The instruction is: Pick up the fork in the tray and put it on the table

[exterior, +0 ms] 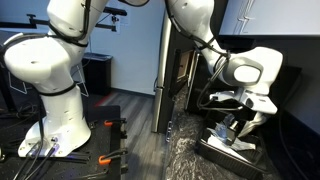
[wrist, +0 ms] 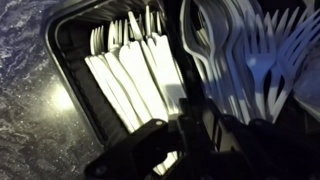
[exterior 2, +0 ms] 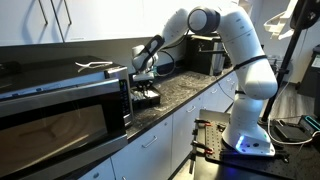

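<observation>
I am hovering the claw low over the tray, which is sitting on the table. The fork is lying inside the tray, at the right of the wrist view among other white cutlery, not yet lifted. The claw is showing dark and blurred, but it is mostly closed. I am judging that gripping, lifting and placing are all remaining.

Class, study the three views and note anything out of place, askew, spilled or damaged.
Nothing looks spilled or broken. One untidy spot is in the tray: in the wrist view the white forks lie heaped and fanned at mixed angles, while the flat white pieces beside them lie in a neat row.
</observation>
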Controlling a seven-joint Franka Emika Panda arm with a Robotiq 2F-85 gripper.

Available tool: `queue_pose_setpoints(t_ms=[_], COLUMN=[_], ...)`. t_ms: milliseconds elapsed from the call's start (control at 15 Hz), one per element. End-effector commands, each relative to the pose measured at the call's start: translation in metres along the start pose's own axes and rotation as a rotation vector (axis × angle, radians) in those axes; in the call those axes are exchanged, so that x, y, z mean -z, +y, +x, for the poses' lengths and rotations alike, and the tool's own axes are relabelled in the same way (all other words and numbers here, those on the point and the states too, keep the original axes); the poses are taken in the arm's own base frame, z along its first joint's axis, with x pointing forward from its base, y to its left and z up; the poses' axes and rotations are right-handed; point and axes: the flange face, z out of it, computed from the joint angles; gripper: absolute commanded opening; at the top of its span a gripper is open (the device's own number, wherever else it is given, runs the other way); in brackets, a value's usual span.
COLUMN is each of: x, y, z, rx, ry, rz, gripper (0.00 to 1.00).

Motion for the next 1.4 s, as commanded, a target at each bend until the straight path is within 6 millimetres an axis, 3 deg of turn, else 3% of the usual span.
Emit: queue_pose_setpoints(t_ms=[0, 67, 200, 533, 1000, 1067, 1267, 1333], x=[0.005, 0.009, 0.014, 0.006, -0.006, -0.007, -0.006, -0.004], y=[-0.015, -0.016, -0.021, -0.026, -0.032, -0.033, -0.035, -0.036], z=[-0.005, -0.008, -0.015, -0.014, -0.014, -0.014, -0.015, -0.016], rx=[0.011, 0.019, 0.034, 0.035, 0.046, 0.048, 0.055, 0.058], ry=[-0.005, -0.001, 0.01, -0.006, -0.019, -0.019, -0.017, -0.013], rz=[-0.008, -0.003, 0.005, -0.009, -0.039, -0.044, -0.048, -0.044], gripper=[0.13, 0.23, 0.3, 0.29, 0.35, 0.31, 0.01, 0.0])
